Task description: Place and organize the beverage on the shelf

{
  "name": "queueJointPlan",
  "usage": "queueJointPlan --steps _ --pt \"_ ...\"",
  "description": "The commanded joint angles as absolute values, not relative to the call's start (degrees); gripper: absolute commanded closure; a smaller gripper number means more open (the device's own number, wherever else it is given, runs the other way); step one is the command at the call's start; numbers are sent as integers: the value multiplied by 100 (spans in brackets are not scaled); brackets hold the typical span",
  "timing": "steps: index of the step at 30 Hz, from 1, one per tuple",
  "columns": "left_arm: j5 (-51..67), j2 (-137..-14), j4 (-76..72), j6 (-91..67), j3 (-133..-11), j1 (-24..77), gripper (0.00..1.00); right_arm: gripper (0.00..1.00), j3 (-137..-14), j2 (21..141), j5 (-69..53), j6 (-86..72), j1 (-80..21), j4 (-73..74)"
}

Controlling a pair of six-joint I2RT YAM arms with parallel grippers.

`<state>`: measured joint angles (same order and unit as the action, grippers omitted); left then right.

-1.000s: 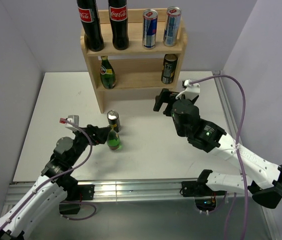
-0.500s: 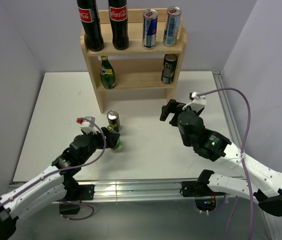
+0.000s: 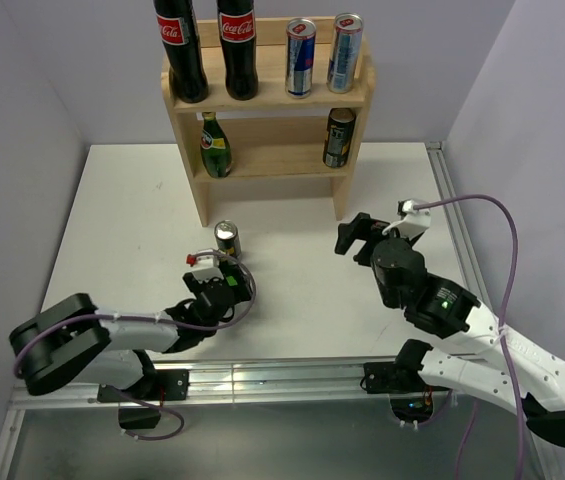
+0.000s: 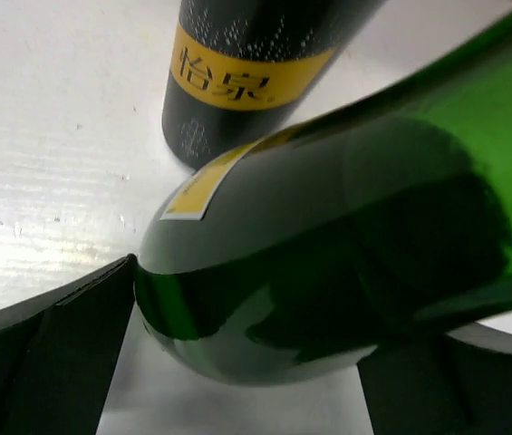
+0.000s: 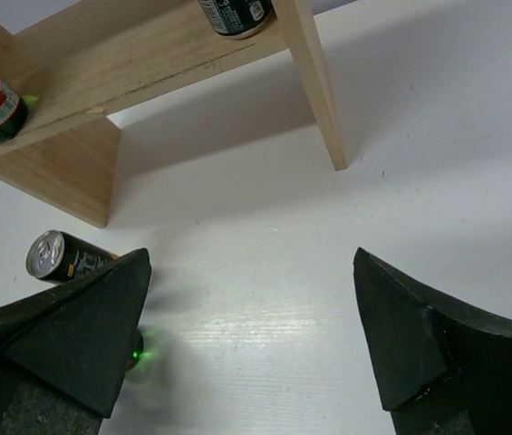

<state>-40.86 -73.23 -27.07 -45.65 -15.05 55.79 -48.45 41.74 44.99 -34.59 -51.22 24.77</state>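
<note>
The wooden shelf [image 3: 267, 102] stands at the back. Its top tier holds two cola bottles [image 3: 180, 50] and two cans [image 3: 300, 58]; its lower tier holds a green bottle [image 3: 215, 147] and a black can [image 3: 338, 137]. A loose black can [image 3: 226, 241] stands on the table in front of it. My left gripper [image 3: 226, 290] lies low just near of that can. In the left wrist view its fingers [image 4: 56, 353] stand open on both sides of a green bottle [image 4: 328, 236], with the black can [image 4: 237, 72] behind. My right gripper [image 3: 357, 232] is open and empty.
The right wrist view shows the shelf's right leg [image 5: 314, 82], the loose can [image 5: 65, 258] at left and bare white table between the fingers. A metal rail [image 3: 262, 378] runs along the near table edge. Grey walls close in on both sides.
My left arm has dropped low and pushed forward, and its gripper now sits round the green bottle and hides it from above. My right gripper has drawn back from the shelf, towards the right and nearer.
</note>
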Motion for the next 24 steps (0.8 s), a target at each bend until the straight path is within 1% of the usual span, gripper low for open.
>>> queueJointPlan --steps 1,5,7,8,9,10,11,13,14,17,18,19,20,21,22,23,24 --pt "-4772 -8049 -3655 -4860 -1441 5792 1 0 -4720 4008 4720 -3604 -5098 2549" --pt "-4974 -8700 -3876 -4931 -1582 5862 1 0 -4615 3946 4676 -3612 -5106 2531" --pt "-5045 -8762 -3990 -4843 -1591 5906 5 0 -4579 3972 4684 -3630 -5106 2514" --pt "-5158 -8797 -3982 -4851 -1617 5932 8 0 -4553 3981 4676 -3639 -5098 2505" --pt "-5185 -8815 -4016 -4791 -1608 5950 13 0 -4535 3981 4667 -3647 -5098 2487" --pt "-5246 -8824 -4025 -4781 -1617 5959 15 0 -4518 3999 4632 -3647 -5098 2470" --pt "-5343 -8816 -4008 -4807 -1600 5985 19 0 -4491 4016 4614 -3656 -5098 2435" --pt "-5405 -8789 -4034 -4781 -1573 6012 21 0 -4456 4051 4588 -3683 -5098 2417" --pt "-5466 -8780 -3999 -4799 -1573 6029 28 0 -4439 4060 4579 -3691 -5098 2408" --pt "-5589 -8806 -3877 -4816 -1643 6090 34 0 -4386 4096 4553 -3709 -5098 2347" --pt "-5651 -8824 -3824 -4816 -1670 6108 42 0 -4377 4096 4535 -3709 -5098 2338" --pt "-5695 -8842 -3780 -4825 -1722 6135 45 0 -4377 4131 4535 -3718 -5106 2338" --pt "-5730 -8877 -3710 -4843 -1749 6152 55 0 -4386 4140 4526 -3718 -5098 2338" --pt "-5809 -8894 -3552 -4895 -1793 6161 73 0 -4386 4140 4518 -3718 -5098 2338" --pt "-5853 -8912 -3446 -4930 -1871 6187 79 0 -4386 4157 4518 -3718 -5098 2347" --pt "-5897 -8947 -3367 -4965 -1916 6205 90 0 -4386 4149 4518 -3709 -5098 2355" --pt "-5976 -8956 -3175 -5053 -1951 6222 97 0 -4386 4140 4518 -3709 -5098 2355"
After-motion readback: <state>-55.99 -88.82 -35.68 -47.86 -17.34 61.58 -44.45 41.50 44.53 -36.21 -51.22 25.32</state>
